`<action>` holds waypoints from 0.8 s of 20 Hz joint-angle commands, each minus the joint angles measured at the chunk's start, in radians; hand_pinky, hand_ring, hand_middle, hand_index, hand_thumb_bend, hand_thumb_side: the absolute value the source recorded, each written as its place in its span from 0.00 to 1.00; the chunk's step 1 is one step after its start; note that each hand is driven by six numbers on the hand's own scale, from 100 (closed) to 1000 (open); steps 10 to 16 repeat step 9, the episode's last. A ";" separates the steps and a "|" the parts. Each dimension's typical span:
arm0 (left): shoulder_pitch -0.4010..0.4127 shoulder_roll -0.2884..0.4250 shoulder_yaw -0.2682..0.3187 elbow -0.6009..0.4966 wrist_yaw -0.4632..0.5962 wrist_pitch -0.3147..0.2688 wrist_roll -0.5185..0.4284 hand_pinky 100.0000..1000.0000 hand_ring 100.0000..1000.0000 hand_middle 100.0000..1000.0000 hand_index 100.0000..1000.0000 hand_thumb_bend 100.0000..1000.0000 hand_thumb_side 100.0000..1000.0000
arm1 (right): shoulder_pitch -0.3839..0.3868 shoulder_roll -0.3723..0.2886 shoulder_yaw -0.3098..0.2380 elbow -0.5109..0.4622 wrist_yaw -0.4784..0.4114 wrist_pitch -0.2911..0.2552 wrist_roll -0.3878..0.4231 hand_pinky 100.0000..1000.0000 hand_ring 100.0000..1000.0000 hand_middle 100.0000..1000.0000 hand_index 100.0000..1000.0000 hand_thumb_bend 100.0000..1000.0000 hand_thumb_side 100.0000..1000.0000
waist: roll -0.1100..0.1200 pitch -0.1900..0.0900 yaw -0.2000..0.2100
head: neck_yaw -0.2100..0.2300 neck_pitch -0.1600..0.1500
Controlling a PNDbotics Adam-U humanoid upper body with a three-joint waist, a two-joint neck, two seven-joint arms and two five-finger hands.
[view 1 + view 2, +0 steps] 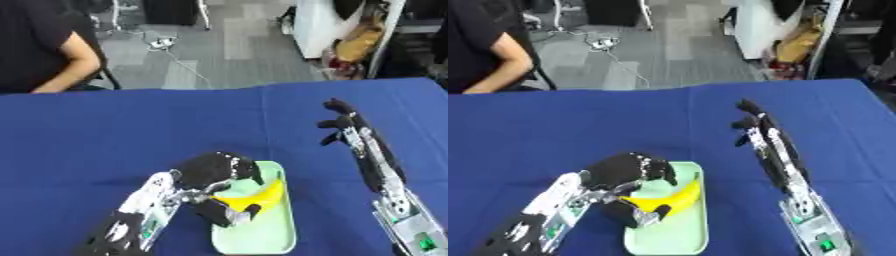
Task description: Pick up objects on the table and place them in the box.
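Here, on a table w/ a blue cloth (131, 130), the robot's left hand (214, 172) comes in from the lower left, fingers curled around a yellow banana (254, 197). The banana sits over a pale green tray (271, 237), near its upper end; whether it touches the tray floor can't be told. To the right, well apart from the tray, the right hand (343, 125) is raised above the cloth, fingers relaxed & spread, holding nothing, forearm running down to the lower right corner.
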 commanded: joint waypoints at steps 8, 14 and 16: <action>0.030 0.075 0.023 -0.129 0.184 0.014 -0.038 0.61 0.65 0.65 0.76 0.00 0.83 | -0.014 -0.012 -0.006 -0.010 0.003 0.000 -0.003 0.50 0.71 0.89 0.98 0.00 0.97 | -0.005 -0.027 0.008 | -0.016 -0.023; 0.048 0.092 0.041 -0.158 0.236 0.019 -0.029 0.56 0.62 0.61 0.74 0.00 0.92 | -0.015 -0.013 -0.006 -0.010 0.003 0.000 -0.002 0.50 0.71 0.89 0.98 0.00 0.98 | -0.004 -0.025 0.008 | -0.021 -0.026; 0.048 0.092 0.041 -0.158 0.236 0.019 -0.029 0.56 0.62 0.61 0.74 0.00 0.92 | -0.015 -0.013 -0.006 -0.010 0.003 0.000 -0.002 0.50 0.71 0.89 0.98 0.00 0.98 | -0.004 -0.025 0.008 | -0.021 -0.026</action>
